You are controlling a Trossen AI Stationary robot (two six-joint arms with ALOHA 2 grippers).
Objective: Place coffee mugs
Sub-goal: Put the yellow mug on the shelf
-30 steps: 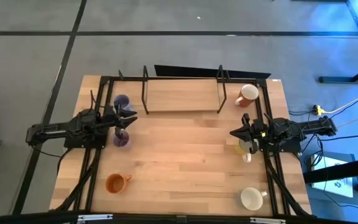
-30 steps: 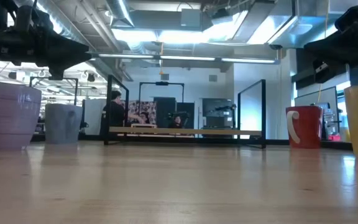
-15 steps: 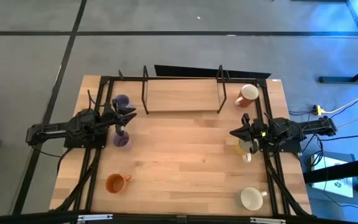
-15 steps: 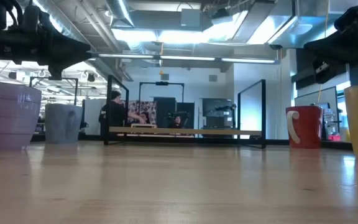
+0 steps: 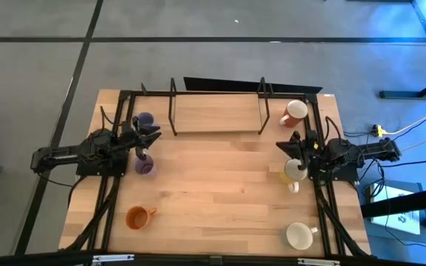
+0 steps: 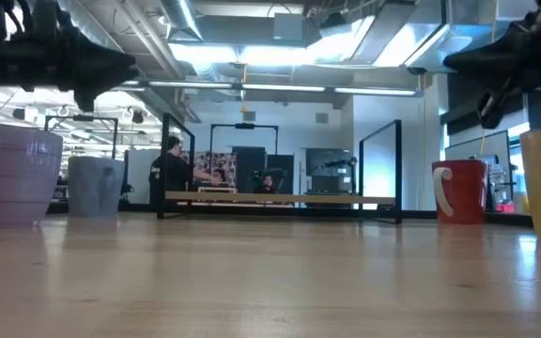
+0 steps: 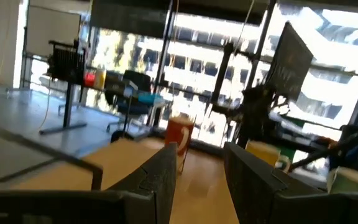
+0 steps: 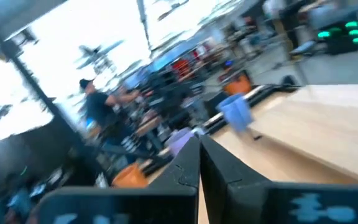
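Several coffee mugs stand upright on their bases on the wooden table (image 5: 213, 185). Two lavender mugs (image 5: 145, 120) (image 5: 145, 167) are at the left and an orange mug (image 5: 137, 217) is near left. A red mug with a white inside (image 5: 295, 111) is far right. One yellow mug (image 5: 294, 170) is at the right and a cream mug (image 5: 299, 236) near right. My left gripper (image 7: 197, 180) hovers open between the lavender mugs, above them. My right gripper (image 8: 199, 163) is shut, above the table beside the right yellow mug.
A black wire rack with a wooden shelf (image 5: 217, 111) stands along the table's far edge. Black frame bars run along the left and right sides under both arms. The table's middle (image 5: 213, 170) is bare wood. People and furniture show in the room beyond.
My right gripper has rolled about its own pointing line and tipped its shut fingers upward, so more of the yellow mug beside it shows from above. My left gripper has tipped up a little. No mug has moved.
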